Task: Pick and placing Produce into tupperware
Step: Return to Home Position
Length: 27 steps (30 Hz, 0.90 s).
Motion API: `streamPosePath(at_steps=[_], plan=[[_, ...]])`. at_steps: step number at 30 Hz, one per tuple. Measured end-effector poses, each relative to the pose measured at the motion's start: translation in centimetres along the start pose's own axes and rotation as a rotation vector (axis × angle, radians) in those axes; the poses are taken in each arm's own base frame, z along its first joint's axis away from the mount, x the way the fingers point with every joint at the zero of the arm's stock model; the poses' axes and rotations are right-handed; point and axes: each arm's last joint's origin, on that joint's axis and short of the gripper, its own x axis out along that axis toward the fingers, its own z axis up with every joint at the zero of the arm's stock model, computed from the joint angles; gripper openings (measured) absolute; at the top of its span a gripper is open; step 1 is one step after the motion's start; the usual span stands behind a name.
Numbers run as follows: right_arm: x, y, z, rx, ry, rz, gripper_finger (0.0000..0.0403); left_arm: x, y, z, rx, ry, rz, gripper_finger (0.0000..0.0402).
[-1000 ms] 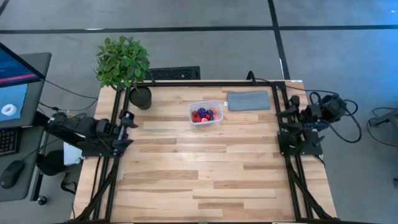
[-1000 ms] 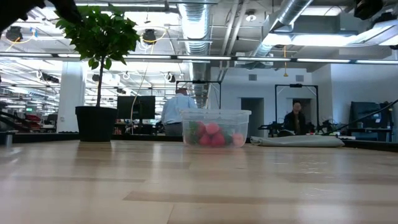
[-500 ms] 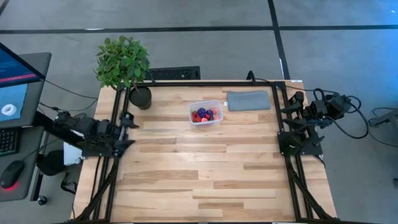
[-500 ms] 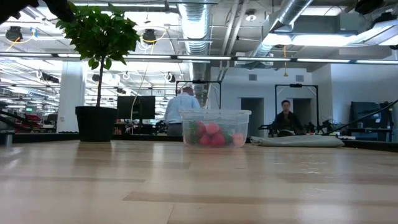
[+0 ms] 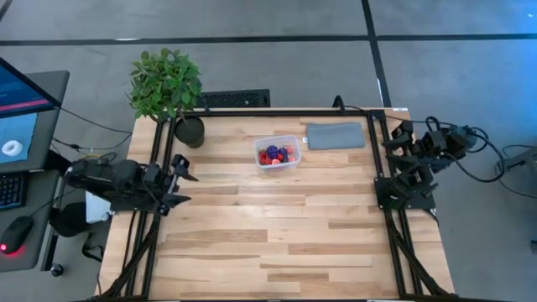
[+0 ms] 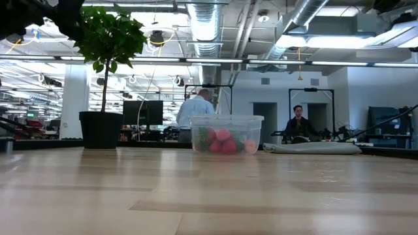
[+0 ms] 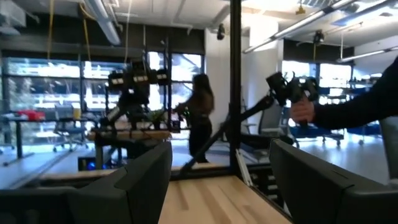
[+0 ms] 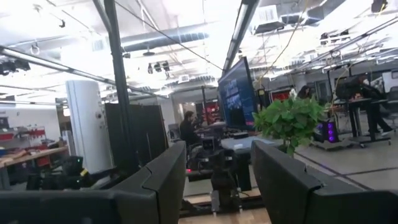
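Note:
The clear tupperware (image 5: 278, 153) stands on its base at the far middle of the wooden table, with the produce (image 5: 277, 154) piled inside: red pieces and dark purple ones. In the low view the tupperware (image 6: 226, 134) shows red and pink produce (image 6: 221, 140) through its wall. My left gripper (image 5: 181, 179) is open at the table's left edge, well left of the box; in the left wrist view my left gripper (image 7: 221, 186) holds nothing. My right gripper (image 5: 396, 140) sits over the right rail. In the right wrist view my right gripper (image 8: 217, 186) is open and holds nothing.
A potted plant (image 5: 165, 84) stands at the far left corner, and a flat grey pad (image 5: 336, 135) lies right of the box. Black frame rails (image 5: 394, 226) run along both sides. A person's hand (image 7: 303, 111) holds a device beyond the table. Bare wood (image 5: 277, 235) fills the near half.
My left gripper has swung a little toward the table's right and near side. My right arm has drawn in slightly over the right rail. The tupperware and produce have stayed put. People in the room behind have walked along.

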Motion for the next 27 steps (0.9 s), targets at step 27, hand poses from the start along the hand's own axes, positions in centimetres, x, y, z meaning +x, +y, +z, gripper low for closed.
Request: streamPosePath(at_steps=[27], plan=[[-0.4,0.4,-3.4,0.049,0.278,0.048,0.0205,-0.5,0.5,-3.8,-0.137,0.288,0.046,0.0261]])
